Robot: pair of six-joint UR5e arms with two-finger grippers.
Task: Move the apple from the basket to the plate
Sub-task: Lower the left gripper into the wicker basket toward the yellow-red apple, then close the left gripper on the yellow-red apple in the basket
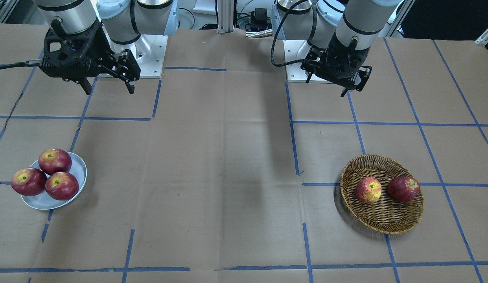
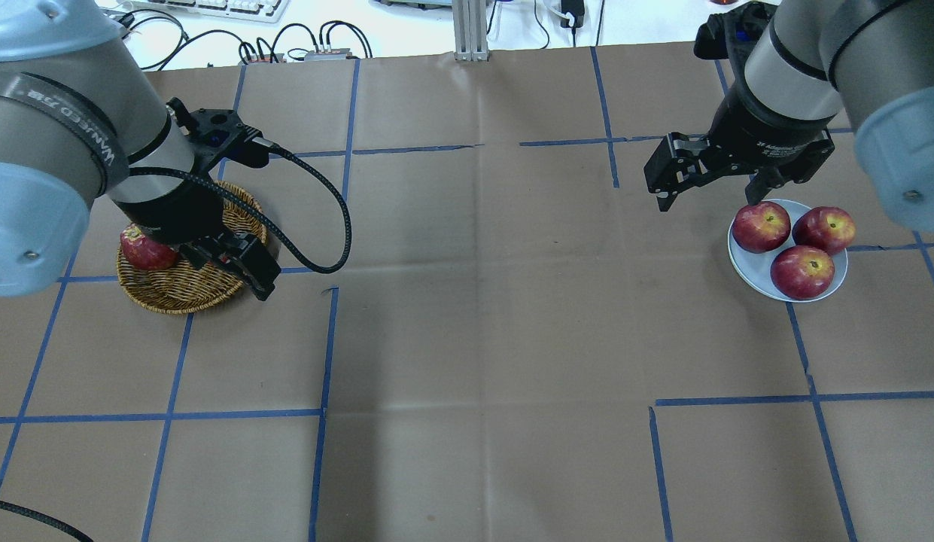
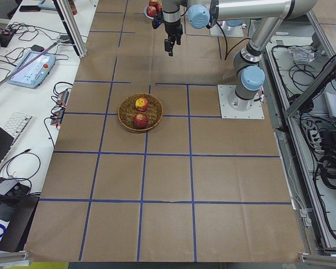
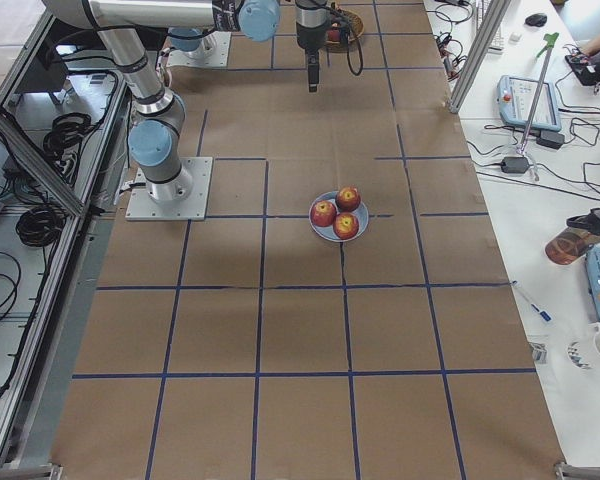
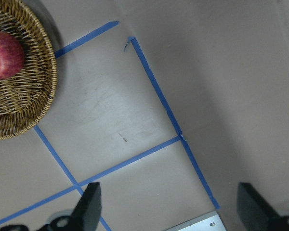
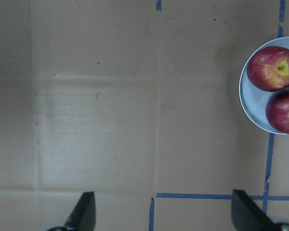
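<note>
Basket (image 1: 385,227), near table edge: the apple (image 1: 368,190) is held inside, beside a darker apple (image 1: 404,189). Left gripper (image 1: 352,90): spread wide, empty, hung farther back. Step judged: approach. A descent over the apple is called for, then carriage to the crowded plate (image 1: 80,169).

I saw the apple (image 1: 368,190) as red streaked with yellow-orange, and its neighbour apple (image 1: 403,189) as deep red. The woven basket (image 1: 381,219) was brown and tan. The plate (image 1: 78,169) was pale blue-grey, its three apples (image 1: 61,185) dark red. Blue tape lines (image 1: 385,123) gridded the brown tabletop (image 1: 228,177).
</note>
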